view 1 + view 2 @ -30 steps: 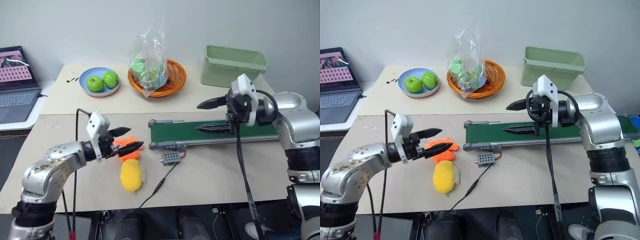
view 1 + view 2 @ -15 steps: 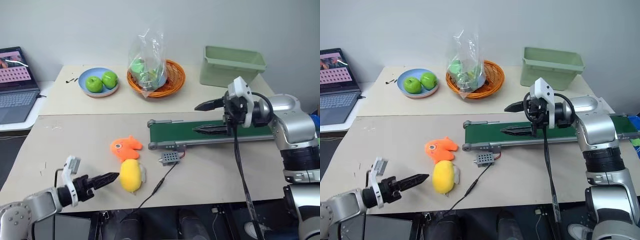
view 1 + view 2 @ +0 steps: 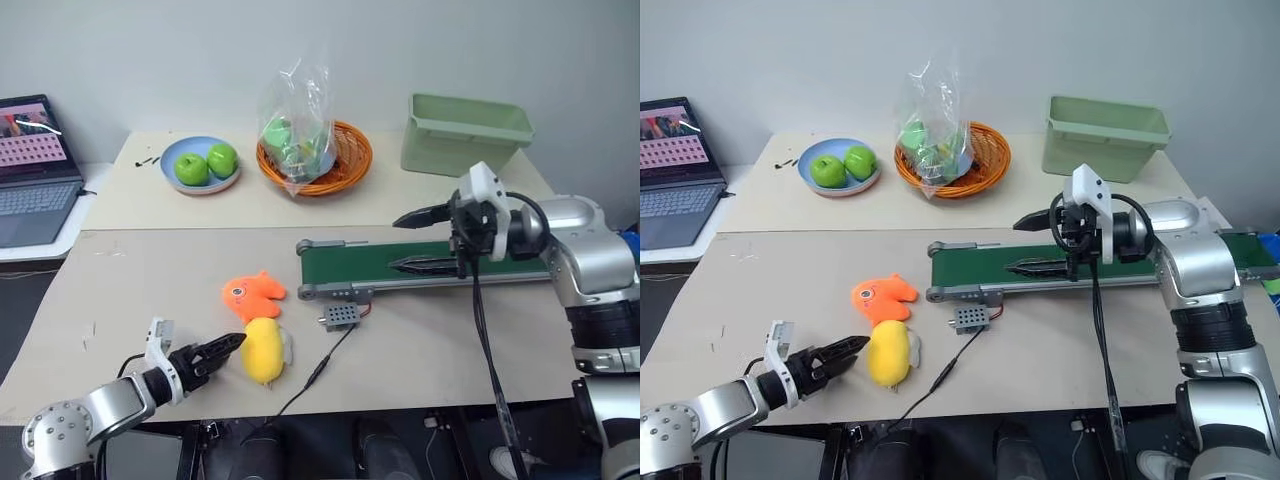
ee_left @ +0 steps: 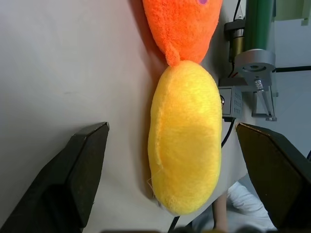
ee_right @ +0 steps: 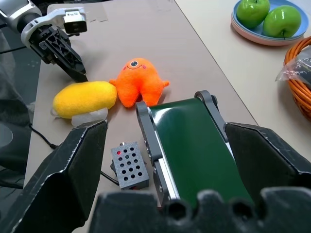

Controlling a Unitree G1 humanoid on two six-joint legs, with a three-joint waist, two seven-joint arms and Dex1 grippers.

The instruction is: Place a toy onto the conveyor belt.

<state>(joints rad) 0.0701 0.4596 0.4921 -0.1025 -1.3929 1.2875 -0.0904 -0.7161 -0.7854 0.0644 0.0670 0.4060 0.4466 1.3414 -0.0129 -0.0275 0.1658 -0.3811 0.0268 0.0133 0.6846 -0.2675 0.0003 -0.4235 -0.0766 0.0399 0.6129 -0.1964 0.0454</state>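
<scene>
**Yellow toy just past the left pincer's tips**

Left pincer [image 3: 845,352] low over the table [image 3: 130,270], spread wide, nothing between its fingers. Yellow toy [image 3: 889,352] just beyond the tips, a small gap between, not yet touched. Seen along the pincer in the left wrist view: toy [image 4: 186,141] lined up in the gap, one finger off to each side, both well clear of the plush.

Toy lying flat on the table, long and oval. One end touching the orange fish [image 3: 881,298], the other end toward the table's near edge. Long way running straight across the pincer's line, not along it. Probably a push ahead first, so the two fingers pass its two long sides, then a squeeze. Care needed at the fish end, since one finger could snag the fish too.

Belt [image 3: 440,263] well apart from the toy, off to the right, grey box [image 3: 340,316] between. Right pincer [image 3: 418,240] up over the belt, also spread and empty, far from the toy. Left arm much nearer, so likely the one for the pick-up.
</scene>
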